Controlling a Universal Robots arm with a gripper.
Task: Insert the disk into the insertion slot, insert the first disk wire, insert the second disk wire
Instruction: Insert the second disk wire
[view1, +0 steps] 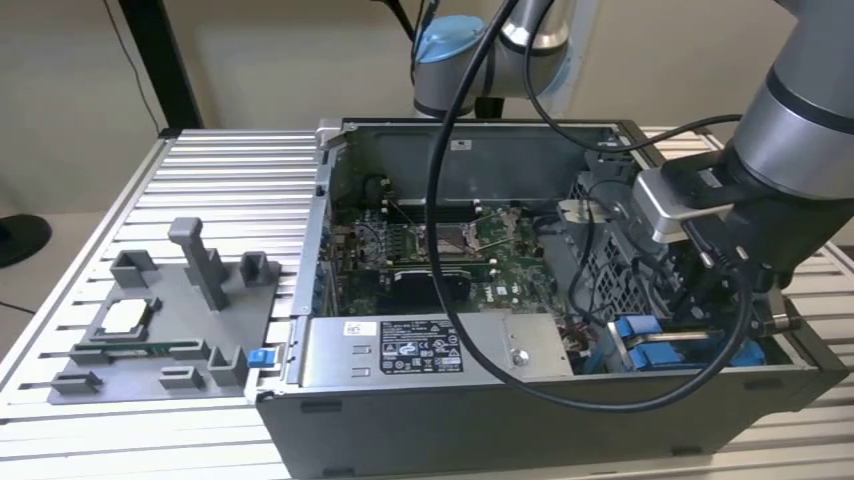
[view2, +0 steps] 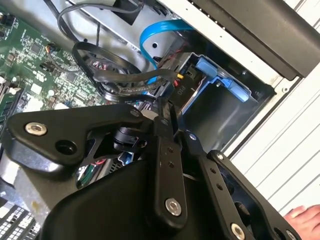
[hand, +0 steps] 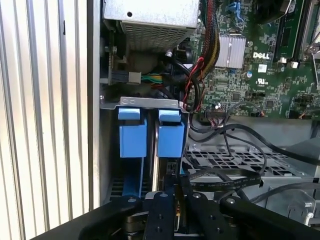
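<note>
In the exterior view my gripper (view1: 738, 335) reaches down into the open computer case at the drive bay. The insertion slot (hand: 142, 102) is a grey metal bay, and two bright blue carrier tabs (hand: 170, 135) stand in it side by side. The disk itself is mostly hidden between them. In the first wrist view my gripper (hand: 175, 202) sits just before the tabs, fingers close together on the black connector of a flat black disk wire (hand: 225, 177). The second wrist view shows the gripper (view2: 167, 115) next to a black plug (view2: 182, 87) and a blue carrier (view2: 220, 75).
The grey labelled power-supply box (view1: 400, 350) lies beside the bay and the green motherboard (view1: 427, 250) behind it. A blue cable (view2: 155, 32) and loose black cables cross near the bay. A grey fixture (view1: 160, 320) rests on the slatted table. A hand (view2: 305, 217) shows outside the case.
</note>
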